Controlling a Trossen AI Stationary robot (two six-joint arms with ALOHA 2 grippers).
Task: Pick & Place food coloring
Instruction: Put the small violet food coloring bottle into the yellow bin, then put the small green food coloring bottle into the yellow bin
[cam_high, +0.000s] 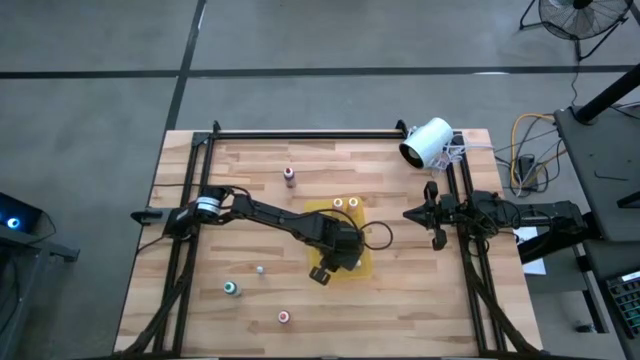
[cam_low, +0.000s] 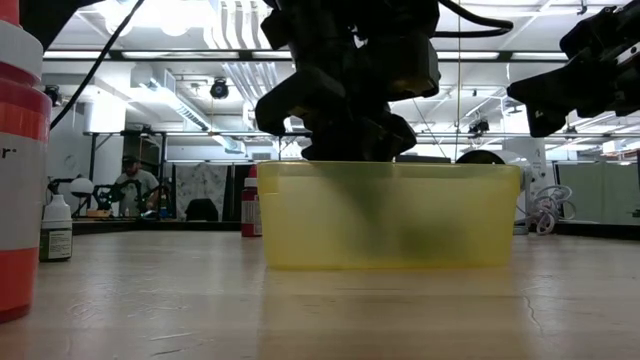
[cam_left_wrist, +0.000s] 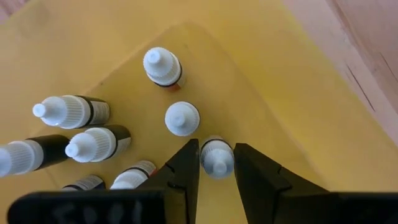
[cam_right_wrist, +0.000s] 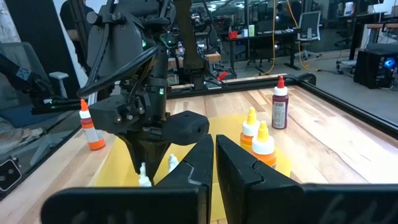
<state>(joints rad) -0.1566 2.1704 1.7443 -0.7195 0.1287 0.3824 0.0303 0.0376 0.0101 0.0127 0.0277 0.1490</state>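
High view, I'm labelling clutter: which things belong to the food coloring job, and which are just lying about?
Job:
- small bottle between left pincer fingers
- white-capped bottles in yellow bin
- stray bottles on table: maroon, teal, pink

Lying about:
- white cylinder device
- right pincer, parked

No readable text anywhere right now. The orange-banded bottle (cam_low: 18, 160) at the near edge of the low view carries a fragment of one dark letter, too cut off to read. The small white-capped bottle (cam_low: 56, 230) beyond it on the desk (cam_low: 320, 310) has a dark label, but its print is too small to make out. The little dropper bottles (cam_left_wrist: 74, 112) lying in the yellow tray (cam_left_wrist: 298, 99) wear dark label bands, and no word on them shows.
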